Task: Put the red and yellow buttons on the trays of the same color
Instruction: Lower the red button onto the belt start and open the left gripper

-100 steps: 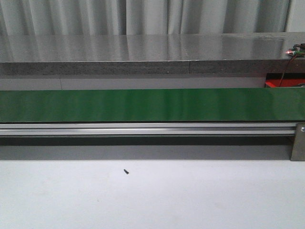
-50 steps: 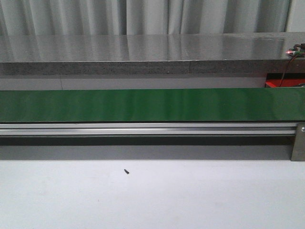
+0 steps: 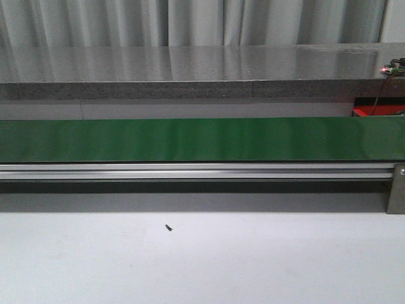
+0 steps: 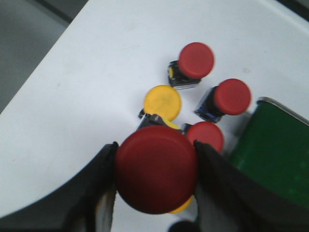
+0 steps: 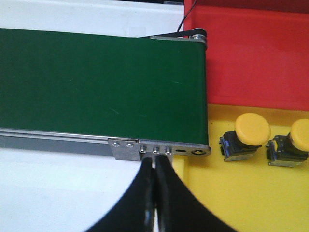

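Note:
In the left wrist view my left gripper (image 4: 155,166) is shut on a large red button (image 4: 155,169), held above the white table. Below it lie three more red buttons (image 4: 196,60) (image 4: 232,96) (image 4: 206,136) and a yellow button (image 4: 162,102); another yellow one peeks out under the held button. In the right wrist view my right gripper (image 5: 155,164) is shut and empty, over the edge of the yellow tray (image 5: 231,198), which holds two yellow buttons (image 5: 251,129) (image 5: 300,135). The red tray (image 5: 256,58) lies beyond it with nothing showing in it. Neither gripper shows in the front view.
A green conveyor belt (image 3: 202,139) runs across the table on an aluminium rail (image 3: 190,171). Its end (image 5: 193,96) meets both trays; its other end (image 4: 275,154) is beside the loose buttons. A small dark screw (image 3: 168,227) lies on the white table.

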`<state>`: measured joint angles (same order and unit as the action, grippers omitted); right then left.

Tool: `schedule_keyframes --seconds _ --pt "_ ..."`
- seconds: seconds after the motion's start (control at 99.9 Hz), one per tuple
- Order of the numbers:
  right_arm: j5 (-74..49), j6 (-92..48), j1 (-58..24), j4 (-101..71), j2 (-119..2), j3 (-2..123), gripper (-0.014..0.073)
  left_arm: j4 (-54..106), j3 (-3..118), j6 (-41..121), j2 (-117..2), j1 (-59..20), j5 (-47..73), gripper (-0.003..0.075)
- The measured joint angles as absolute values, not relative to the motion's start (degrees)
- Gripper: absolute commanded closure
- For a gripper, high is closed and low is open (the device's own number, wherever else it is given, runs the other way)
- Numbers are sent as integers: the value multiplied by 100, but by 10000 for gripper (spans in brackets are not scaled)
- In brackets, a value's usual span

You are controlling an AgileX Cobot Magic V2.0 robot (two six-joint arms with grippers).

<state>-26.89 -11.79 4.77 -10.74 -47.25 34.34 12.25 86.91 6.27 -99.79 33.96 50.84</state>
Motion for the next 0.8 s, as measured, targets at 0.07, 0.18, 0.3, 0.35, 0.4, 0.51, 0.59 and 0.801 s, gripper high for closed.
schedule_keyframes --seconds 0.07,0.18,0.3,0.35,0.4,0.51,0.59,0.801 --pt "-2689 -1179 477 -1074 -4725 3434 664 1225 8701 669 -9874 3113 5165 563" --pt "-2689 -1179 477 -1074 -4725 3434 664 1236 8701 690 -9881 2621 5224 563" --pt "-2689 -1175 477 -1074 -4725 3434 664 1262 8701 703 -9955 2264 5276 563" --pt "-2689 -1175 477 -1074 -4725 3434 664 1262 8701 706 -10015 2175 5289 563" --pt "-2689 -1175 477 -1074 -4725 3434 664 1262 8701 706 -10089 2096 5316 563" --pt "-2689 -1175 477 -1074 -4725 3434 664 1262 8701 715 -10252 1983 5360 561" --pt "-2689 -1175 477 -1074 -4725 3434 664 1262 8701 715 -10353 1917 5400 561" --pt "-2689 -1175 477 -1074 -4725 3434 664 1285 8701 777 -10561 1868 5534 370"
